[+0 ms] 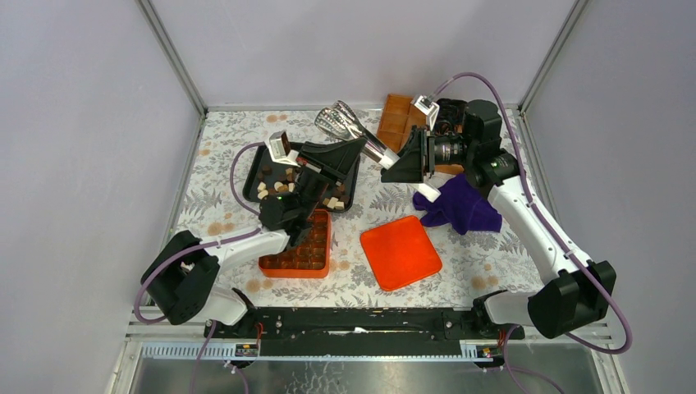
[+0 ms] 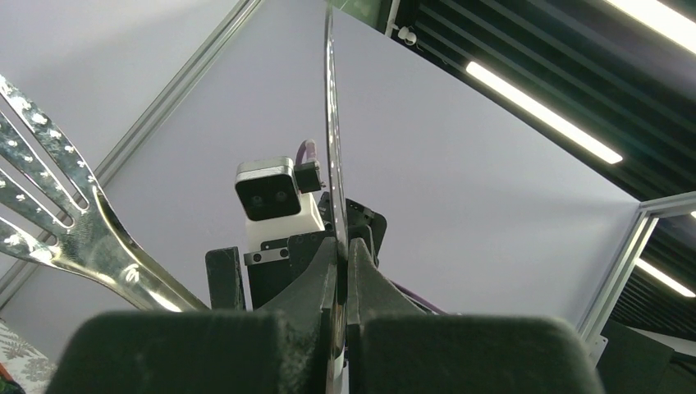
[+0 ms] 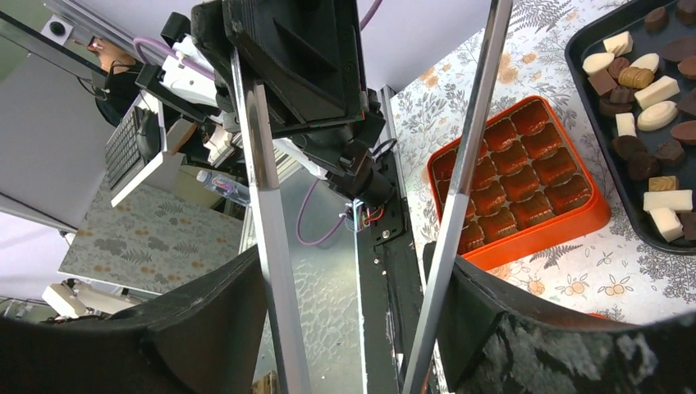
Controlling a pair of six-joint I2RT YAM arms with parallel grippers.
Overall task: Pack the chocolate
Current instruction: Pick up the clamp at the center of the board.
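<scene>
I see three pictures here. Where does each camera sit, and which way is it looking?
Top external: mounted high behind both arms, looking down at the floral table; both whole arms show.
Left wrist: on the left arm, tilted up toward wall and ceiling lights; its left hand pinches one blade of the shiny metal tongs.
Right wrist: on the right arm, facing the left arm; its right hand straddles the tong blades.
Shared: top and right wrist views both show the orange compartmented box.

Place: a robot lab test cell.
Enclosure: plain grey panels (image 1: 82, 123) in aluminium framing (image 1: 172, 57) wall the table.
Rig: two arms bolted to a black rail (image 1: 361, 322).
Ceiling: strip lights (image 2: 542, 111) overhead.
Table cover: floral cloth (image 1: 238, 139).
</scene>
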